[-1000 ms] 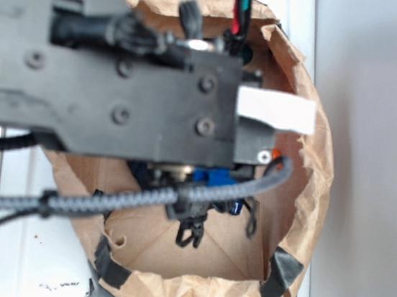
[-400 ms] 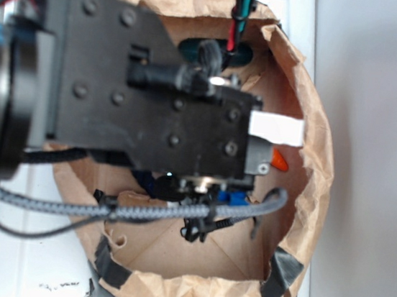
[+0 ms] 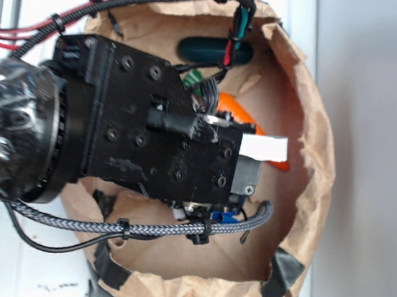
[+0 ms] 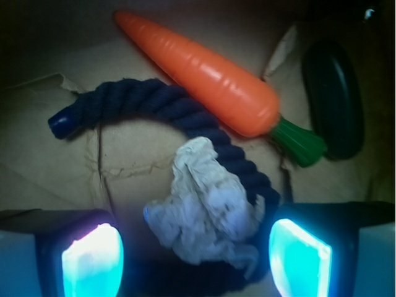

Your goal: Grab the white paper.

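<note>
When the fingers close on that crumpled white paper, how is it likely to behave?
The white paper looks loosely crumpled, so it will probably compress rather than resist. It seems light and should lift easily. It lies partly on the blue rope, between the open gripper fingers, so the rope may get nudged.

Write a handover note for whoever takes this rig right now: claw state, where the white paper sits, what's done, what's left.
Claw: open, holding nothing, down inside the brown paper bag.
White paper: crumpled, lying on the dark blue rope, between the two lit fingertips.
Nearby: orange carrot and a dark green object, both beyond the paper.
Done: claw lined up around the paper.
Left: close on it and lift.
</note>
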`<state>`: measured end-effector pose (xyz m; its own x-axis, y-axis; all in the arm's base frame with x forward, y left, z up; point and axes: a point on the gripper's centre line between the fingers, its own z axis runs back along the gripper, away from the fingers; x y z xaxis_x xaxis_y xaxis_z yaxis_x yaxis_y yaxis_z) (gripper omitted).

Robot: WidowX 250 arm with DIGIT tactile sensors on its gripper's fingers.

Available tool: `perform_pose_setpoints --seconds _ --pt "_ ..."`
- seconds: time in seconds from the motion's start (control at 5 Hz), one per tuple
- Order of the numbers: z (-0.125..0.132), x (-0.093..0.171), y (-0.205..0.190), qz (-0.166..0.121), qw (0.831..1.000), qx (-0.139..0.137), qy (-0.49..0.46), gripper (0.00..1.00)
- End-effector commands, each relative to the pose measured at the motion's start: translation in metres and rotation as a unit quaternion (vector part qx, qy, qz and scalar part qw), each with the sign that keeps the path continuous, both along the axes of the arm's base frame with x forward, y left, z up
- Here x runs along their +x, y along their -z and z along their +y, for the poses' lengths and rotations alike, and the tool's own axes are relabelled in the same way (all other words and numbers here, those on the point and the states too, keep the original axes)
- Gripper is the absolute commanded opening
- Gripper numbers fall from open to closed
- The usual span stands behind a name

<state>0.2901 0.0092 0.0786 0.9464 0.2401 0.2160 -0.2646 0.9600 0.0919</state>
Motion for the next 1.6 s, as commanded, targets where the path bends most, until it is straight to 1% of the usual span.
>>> perform_pose_setpoints --seconds 0.0,0.2,0.4,0.6,0.8,1.0,1.4 --pt "0.011 0.006 0.012 -0.012 1.000 -0.012 0.005 1.00" --pt "0.012 0.006 0.025 -0.020 1.000 -0.014 0.001 1.00" --pt "0.011 0.004 0.037 -0.020 1.000 0.002 0.006 1.00" --pt "0.010 -0.003 0.041 -0.015 1.000 0.020 0.016 1.00" --pt "0.008 0.001 0.043 -0.021 1.000 0.020 0.003 0.19" --pt "0.011 0.003 0.035 -0.026 1.000 0.013 -0.010 0.00" --pt "0.011 0.005 0.035 -0.035 0.999 0.016 -0.018 0.00"
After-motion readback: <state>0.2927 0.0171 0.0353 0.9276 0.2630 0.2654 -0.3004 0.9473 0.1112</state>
